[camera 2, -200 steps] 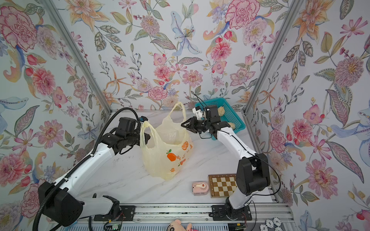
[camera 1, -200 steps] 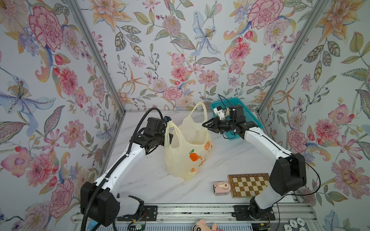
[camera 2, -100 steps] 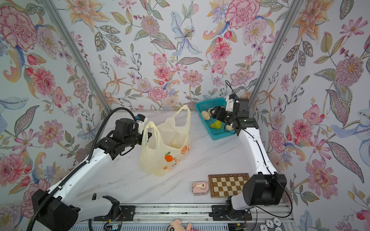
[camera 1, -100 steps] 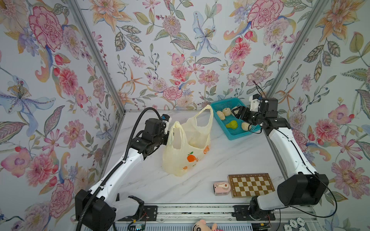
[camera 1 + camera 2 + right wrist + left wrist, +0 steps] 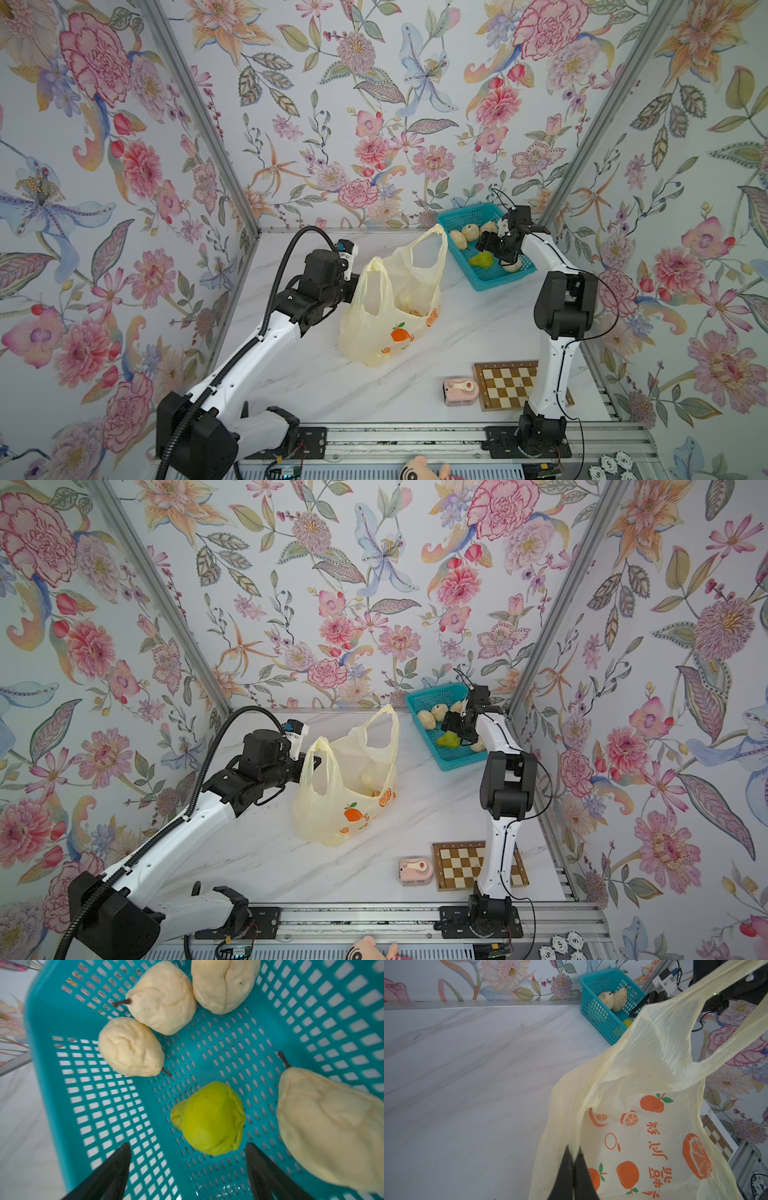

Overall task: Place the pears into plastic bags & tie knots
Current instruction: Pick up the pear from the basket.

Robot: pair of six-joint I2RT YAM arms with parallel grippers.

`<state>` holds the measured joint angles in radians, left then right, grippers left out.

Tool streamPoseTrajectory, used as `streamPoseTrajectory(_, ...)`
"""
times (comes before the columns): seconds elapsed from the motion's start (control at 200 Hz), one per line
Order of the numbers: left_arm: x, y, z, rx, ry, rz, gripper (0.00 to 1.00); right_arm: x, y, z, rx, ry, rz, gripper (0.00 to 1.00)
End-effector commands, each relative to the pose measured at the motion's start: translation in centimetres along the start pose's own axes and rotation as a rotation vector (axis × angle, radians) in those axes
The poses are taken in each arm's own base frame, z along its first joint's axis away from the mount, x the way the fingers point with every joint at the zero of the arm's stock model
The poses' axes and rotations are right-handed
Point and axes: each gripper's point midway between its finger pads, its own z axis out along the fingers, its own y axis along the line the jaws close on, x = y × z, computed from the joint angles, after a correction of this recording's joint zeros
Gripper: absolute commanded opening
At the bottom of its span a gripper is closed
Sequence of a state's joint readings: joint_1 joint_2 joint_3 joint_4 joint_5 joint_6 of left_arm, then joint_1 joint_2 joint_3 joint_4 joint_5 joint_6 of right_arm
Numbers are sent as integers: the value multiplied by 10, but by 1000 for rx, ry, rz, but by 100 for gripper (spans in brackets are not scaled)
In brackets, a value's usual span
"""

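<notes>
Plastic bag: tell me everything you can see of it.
Thin, pale-yellow, translucent plastic bag of vest style, printed with orange fruit and orange lettering. It stands crumpled on the marble table, mouth open upward. The left claw, shut, pinches one loop handle; the other handle stands free. Its contents cannot be told.

Four cream pears (image 5: 162, 997), one green pear (image 5: 209, 1118), one basket (image 5: 465, 212), one bag (image 5: 390, 307), one chessboard (image 5: 505, 384) and one pink toy (image 5: 459, 390) are showing.
</notes>
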<state>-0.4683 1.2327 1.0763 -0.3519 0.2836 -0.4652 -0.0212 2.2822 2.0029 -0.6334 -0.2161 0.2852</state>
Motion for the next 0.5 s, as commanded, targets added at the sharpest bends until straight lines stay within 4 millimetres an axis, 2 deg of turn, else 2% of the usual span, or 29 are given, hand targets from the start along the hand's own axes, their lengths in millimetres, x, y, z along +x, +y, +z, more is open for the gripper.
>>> streamPoseTrajectory(0.0,-3,-5,-5,11,-31,-16,0,7,-6,18,37,59,-7,84)
streamPoseTrajectory(0.1,-3,-4,-4,2,-31,-24,0,11,-10,32,45,82,6,80)
streamPoseTrajectory(0.15,-3,-5,-4,2,-34,-25,0,11,-10,32,51,79,9,76)
streamPoseTrajectory(0.23,-4,-5,-3,0,-37,-26,0,7,-11,29,69,64,5,66)
streamPoseTrajectory(0.365,-5,-5,-2,-1,-44,-29,0,-6,-3,4,67,16,-15,48)
streamPoseTrajectory(0.496,-6,-5,-2,-3,-51,-34,0,-13,14,-42,45,-37,-43,40)
